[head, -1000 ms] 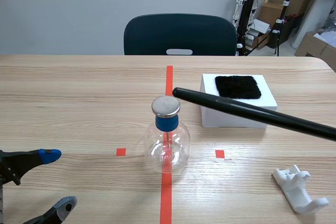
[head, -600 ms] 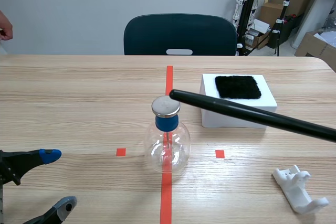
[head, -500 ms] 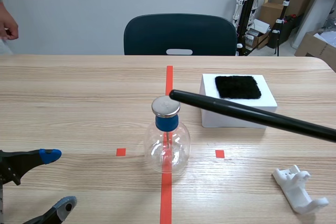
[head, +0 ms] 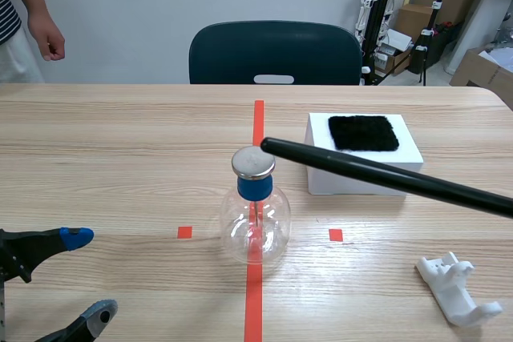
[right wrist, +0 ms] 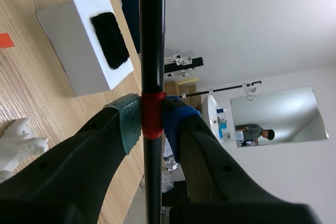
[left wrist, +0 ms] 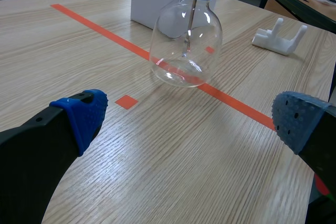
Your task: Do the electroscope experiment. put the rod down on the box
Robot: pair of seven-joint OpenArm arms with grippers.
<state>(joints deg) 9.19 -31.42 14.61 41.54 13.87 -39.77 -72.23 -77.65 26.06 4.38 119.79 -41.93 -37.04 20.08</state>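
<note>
Alignment of rod to box decides the coming move. The long black rod (head: pixel 385 174) is clamped at a red band between the dotted pads of the right gripper (right wrist: pixel 152 121). Its long axis slants in from the table's right toward the middle, crossing the near edge of the white rectangular box (head: pixel 321 182), which has a black fuzzy patch (head: pixel 364 132) on top. The free tip sits just beside the round metal cap (head: pixel 253 162) of the clear glass flask (head: pixel 255 230); whether they touch I cannot tell. Lowering probably needs the tip drawn off the flask and swung over the box first. The left gripper (left wrist: pixel 191 121) hangs spread wide, holding nothing, well apart from both.
</note>
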